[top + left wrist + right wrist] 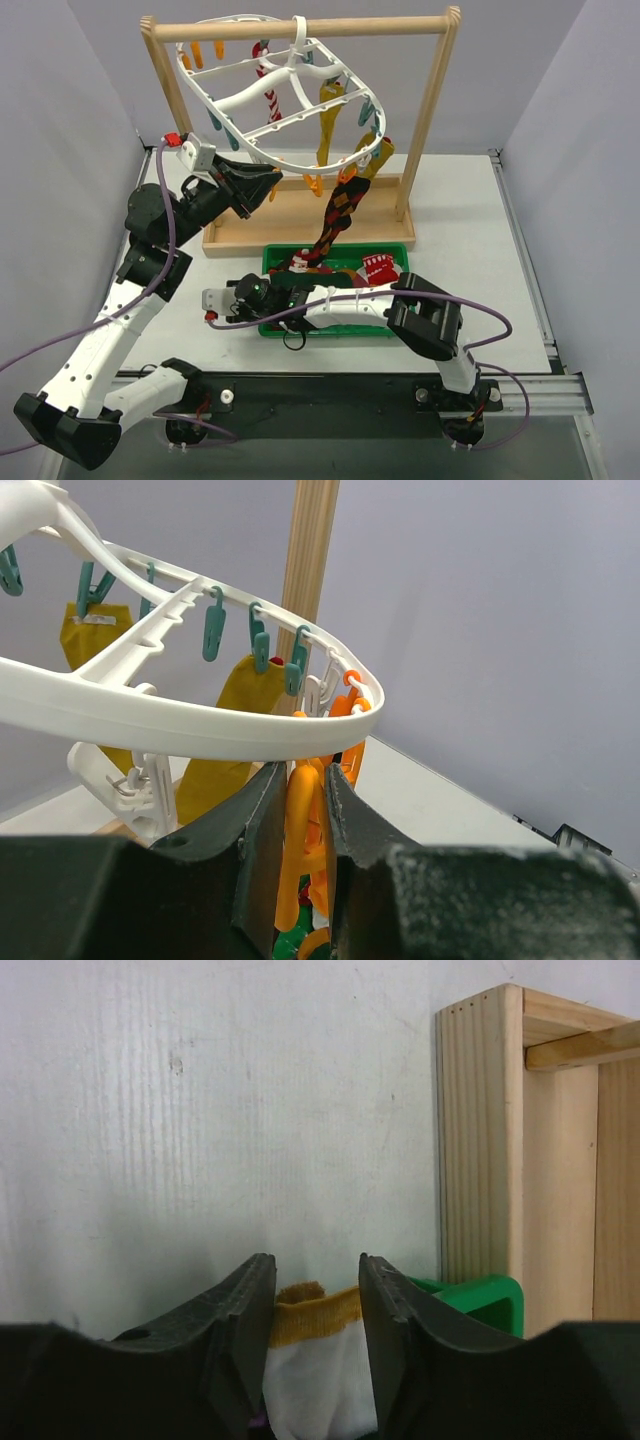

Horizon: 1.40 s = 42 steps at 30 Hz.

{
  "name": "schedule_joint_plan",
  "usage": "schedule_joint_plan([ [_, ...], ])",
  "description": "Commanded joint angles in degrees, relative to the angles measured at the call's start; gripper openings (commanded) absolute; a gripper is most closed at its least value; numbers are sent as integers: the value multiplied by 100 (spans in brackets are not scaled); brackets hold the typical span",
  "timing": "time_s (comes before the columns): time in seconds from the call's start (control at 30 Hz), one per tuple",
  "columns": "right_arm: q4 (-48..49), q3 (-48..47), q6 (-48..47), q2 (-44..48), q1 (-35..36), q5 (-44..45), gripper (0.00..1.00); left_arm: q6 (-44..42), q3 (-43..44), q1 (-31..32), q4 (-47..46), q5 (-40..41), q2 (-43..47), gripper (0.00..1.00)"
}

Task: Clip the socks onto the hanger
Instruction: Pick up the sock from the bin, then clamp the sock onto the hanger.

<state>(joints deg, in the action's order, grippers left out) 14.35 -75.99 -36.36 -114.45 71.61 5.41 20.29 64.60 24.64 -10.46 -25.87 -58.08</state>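
Observation:
The white oval hanger hangs tilted from the wooden bar. A red-white striped sock, yellow socks and a dark sock with orange diamonds are clipped to it. My left gripper is shut on an orange clip under the hanger's rim. Teal clips and a yellow sock hang beyond it. My right gripper is at the left end of the green bin and is closing on a white sock with a mustard cuff. A red patterned sock lies in the bin.
The wooden bar rack stands on its tray base behind the green bin. In the right wrist view the rack's base and the bin's corner are close on the right. Grey walls enclose the table.

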Motion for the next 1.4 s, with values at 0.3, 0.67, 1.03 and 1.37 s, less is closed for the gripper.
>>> schedule_joint_plan([
  [0.3,-486,119,155,801,-86,303,9,264,-35,-170,9,-569,25,0],
  [0.67,-503,760,1376,2936,-893,-1443,0,660,-175,-390,-615,-884,-89,0],
  [1.03,-538,1095,2264,4184,-1501,-2483,0,959,-474,-417,-1204,-1553,-151,0],
  [1.37,74,1165,3257,4932,-2589,-3748,0,1170,-527,-408,-1450,-1632,-282,0],
])
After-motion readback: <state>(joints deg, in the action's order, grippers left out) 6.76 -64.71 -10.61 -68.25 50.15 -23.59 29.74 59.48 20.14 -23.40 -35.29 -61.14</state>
